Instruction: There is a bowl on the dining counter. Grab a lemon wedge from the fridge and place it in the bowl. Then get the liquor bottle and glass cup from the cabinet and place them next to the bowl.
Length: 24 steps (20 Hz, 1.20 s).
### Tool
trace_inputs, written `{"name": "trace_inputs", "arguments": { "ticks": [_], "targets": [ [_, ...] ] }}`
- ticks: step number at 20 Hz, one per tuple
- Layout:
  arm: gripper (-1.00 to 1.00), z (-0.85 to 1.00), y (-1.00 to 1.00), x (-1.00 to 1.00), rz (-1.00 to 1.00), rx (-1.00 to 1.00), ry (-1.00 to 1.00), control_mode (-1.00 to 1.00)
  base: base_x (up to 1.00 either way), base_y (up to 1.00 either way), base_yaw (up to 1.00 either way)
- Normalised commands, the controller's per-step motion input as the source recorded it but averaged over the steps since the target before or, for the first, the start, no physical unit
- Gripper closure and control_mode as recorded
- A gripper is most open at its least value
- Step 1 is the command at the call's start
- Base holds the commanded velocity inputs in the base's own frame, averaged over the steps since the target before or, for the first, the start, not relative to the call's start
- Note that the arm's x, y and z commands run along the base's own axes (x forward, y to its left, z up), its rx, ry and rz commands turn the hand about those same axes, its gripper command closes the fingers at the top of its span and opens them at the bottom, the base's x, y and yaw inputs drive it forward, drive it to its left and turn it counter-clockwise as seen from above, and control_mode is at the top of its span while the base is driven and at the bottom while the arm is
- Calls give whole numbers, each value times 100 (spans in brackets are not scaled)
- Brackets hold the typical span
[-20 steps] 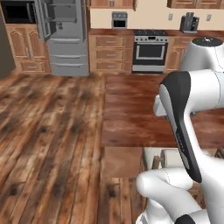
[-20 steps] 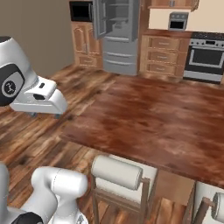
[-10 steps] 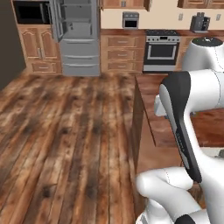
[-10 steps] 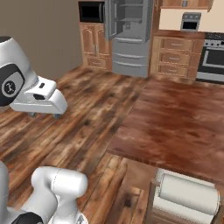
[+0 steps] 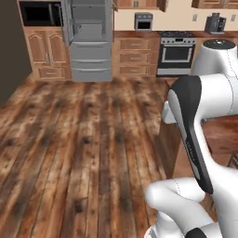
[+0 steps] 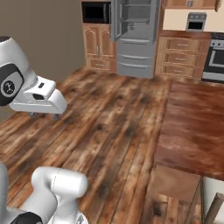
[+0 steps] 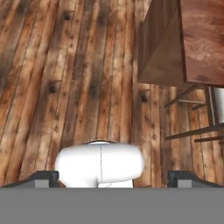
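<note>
The grey steel fridge stands at the back wall, its upper part open with shelves showing; it is also the fridge at the top middle of the right base view. The dining counter, with its reddish-brown top, lies at the right, and is the counter and the counter corner. My gripper hangs open over the plank floor, its fingers wide apart with nothing between them; it sits left of the counter as the gripper. The bowl, lemon wedge, liquor bottle and glass cup are out of view.
A steel stove and wooden drawers line the back wall right of the fridge, with a black microwave to its left. Stools stand at the counter's near side. Broad wooden floor stretches to the fridge.
The whole picture has shifted as the base drives: the fridge is nearer and more central, and the dining counter has slid off to the right. The arm's pose and the open gripper are unchanged.
</note>
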Motion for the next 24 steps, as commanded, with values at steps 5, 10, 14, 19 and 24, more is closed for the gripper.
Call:
{"name": "trace_inputs", "arguments": {
  "ticks": [5,10,14,19,24],
  "targets": [
    [-100,0,0,0,0,0,0,100,43,62,-24],
    [-100,0,0,0,0,0,0,100,95,37,-29],
    [-100,0,0,0,0,0,0,100,100,22,-30],
    [-100,0,0,0,0,0,0,100,100,18,-28],
    [-100,0,0,0,0,0,0,100,100,29,-26]
  ]
}}
